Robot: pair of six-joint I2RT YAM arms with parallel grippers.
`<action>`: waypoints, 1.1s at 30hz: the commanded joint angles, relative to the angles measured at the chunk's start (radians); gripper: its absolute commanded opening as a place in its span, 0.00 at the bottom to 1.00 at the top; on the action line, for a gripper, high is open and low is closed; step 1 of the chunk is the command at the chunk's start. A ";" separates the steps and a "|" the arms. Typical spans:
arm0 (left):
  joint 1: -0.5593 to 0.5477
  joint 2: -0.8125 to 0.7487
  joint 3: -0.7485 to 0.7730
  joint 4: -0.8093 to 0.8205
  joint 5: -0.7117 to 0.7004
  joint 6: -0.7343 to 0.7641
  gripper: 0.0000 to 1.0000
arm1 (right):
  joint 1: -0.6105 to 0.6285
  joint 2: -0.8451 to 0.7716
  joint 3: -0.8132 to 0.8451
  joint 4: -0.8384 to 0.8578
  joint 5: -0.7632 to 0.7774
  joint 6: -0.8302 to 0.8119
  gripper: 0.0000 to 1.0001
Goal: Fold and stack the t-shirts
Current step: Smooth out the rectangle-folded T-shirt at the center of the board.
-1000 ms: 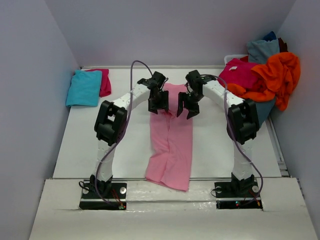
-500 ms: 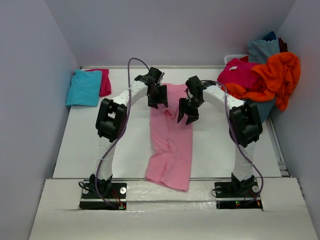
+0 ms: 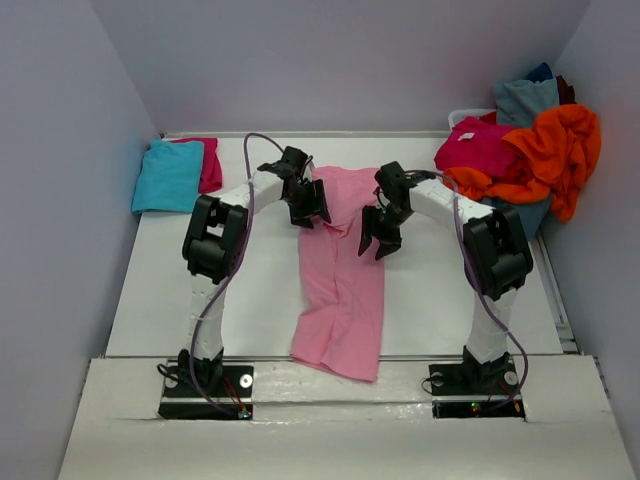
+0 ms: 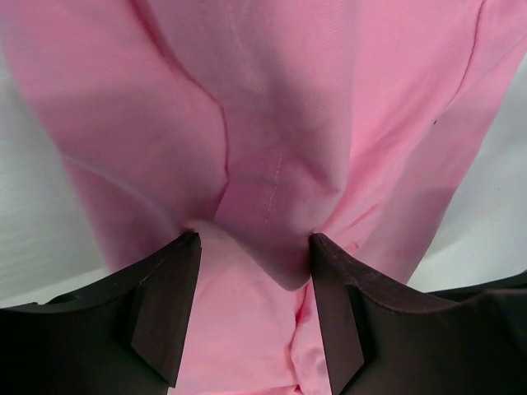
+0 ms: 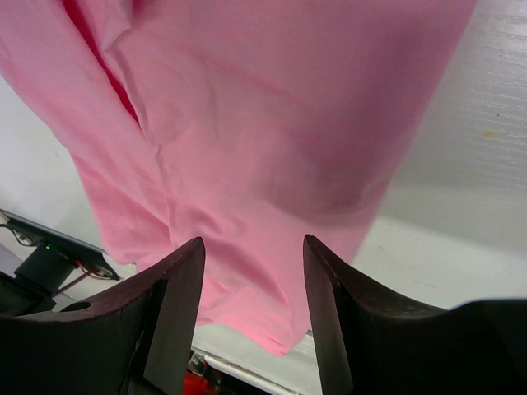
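Observation:
A light pink t-shirt (image 3: 342, 280) lies as a long strip down the middle of the table, its near end over the front edge. My left gripper (image 3: 310, 206) is open at the shirt's far left corner. In the left wrist view (image 4: 255, 243) a bunched fold of pink cloth (image 4: 272, 148) sits between its spread fingers. My right gripper (image 3: 378, 236) is open over the shirt's right edge. In the right wrist view (image 5: 254, 243) the pink cloth (image 5: 263, 123) lies below the jaws. A folded turquoise t-shirt (image 3: 168, 176) lies on a magenta one (image 3: 210, 164) at the far left.
A loose pile of magenta (image 3: 480, 148), orange (image 3: 562, 150) and grey-blue (image 3: 525, 100) shirts fills a white bin (image 3: 468, 114) at the far right. Walls close in the table on the left, back and right.
The left gripper has shifted a little left along the shirt's far end. The right gripper has come nearer and lower over the right edge. The far part of the shirt is creased.

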 commanded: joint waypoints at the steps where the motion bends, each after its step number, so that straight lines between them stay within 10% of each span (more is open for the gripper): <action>1: 0.019 -0.126 -0.069 0.045 0.019 -0.006 0.67 | 0.010 -0.032 0.013 0.030 -0.015 0.000 0.57; 16: 0.028 -0.125 -0.033 0.100 0.127 0.008 0.67 | 0.019 -0.009 0.038 0.047 0.017 0.018 0.56; 25: 0.028 -0.119 -0.037 0.125 0.156 -0.018 0.67 | 0.019 0.054 0.036 0.064 0.016 0.029 0.07; 33: 0.028 -0.148 -0.060 0.095 0.124 -0.004 0.67 | 0.019 0.034 -0.022 0.091 0.016 0.029 0.07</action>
